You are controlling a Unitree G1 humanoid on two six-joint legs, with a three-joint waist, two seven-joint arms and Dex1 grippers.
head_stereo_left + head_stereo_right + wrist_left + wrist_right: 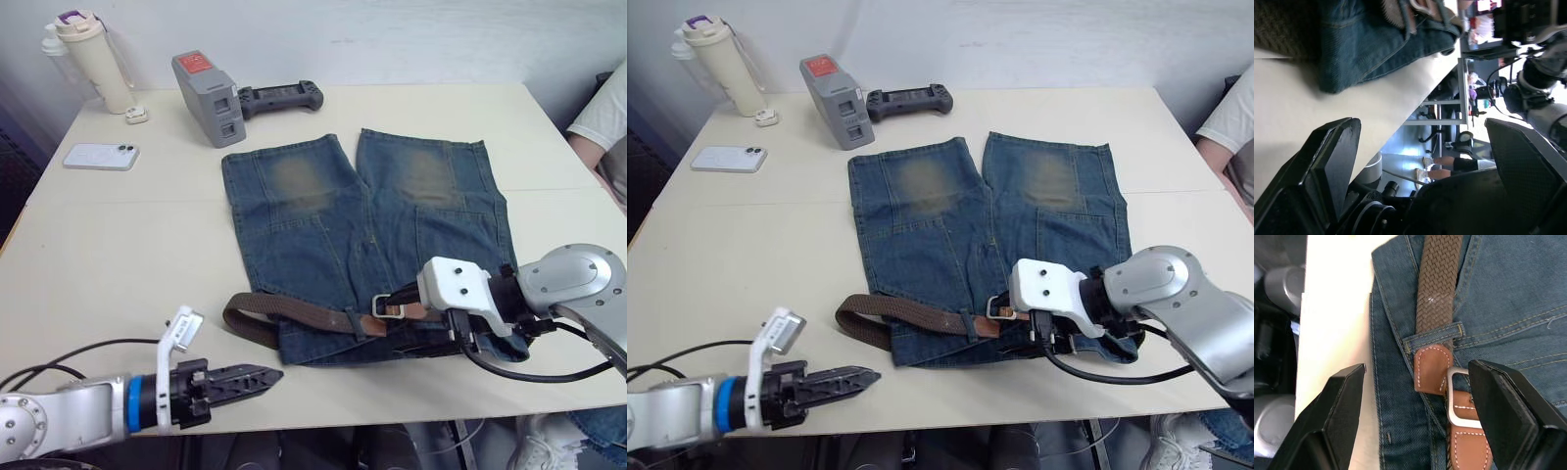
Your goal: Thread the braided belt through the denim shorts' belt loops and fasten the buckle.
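Note:
The denim shorts (pixel 333 225) lie flat on the table, legs pointing away and waistband at the near edge. The braided belt (pixel 284 313) runs along the waistband, and a bend of it loops off the shorts to the left. In the right wrist view the brown strap passes under one belt loop (pixel 1432 330), with the tan leather tab and silvery buckle (pixel 1457 396) just past it. My right gripper (pixel 1416 367) hovers open over that spot, one finger on each side of the belt. My left gripper (pixel 260 375) is open and empty, low at the front table edge left of the shorts.
A cream bottle (pixel 93 59), a white phone (pixel 101 156), a grey device (pixel 208 98) and a black controller (pixel 279 97) sit at the back left. A person's arm (pixel 602 127) shows at the right edge. Black cables trail from both wrists.

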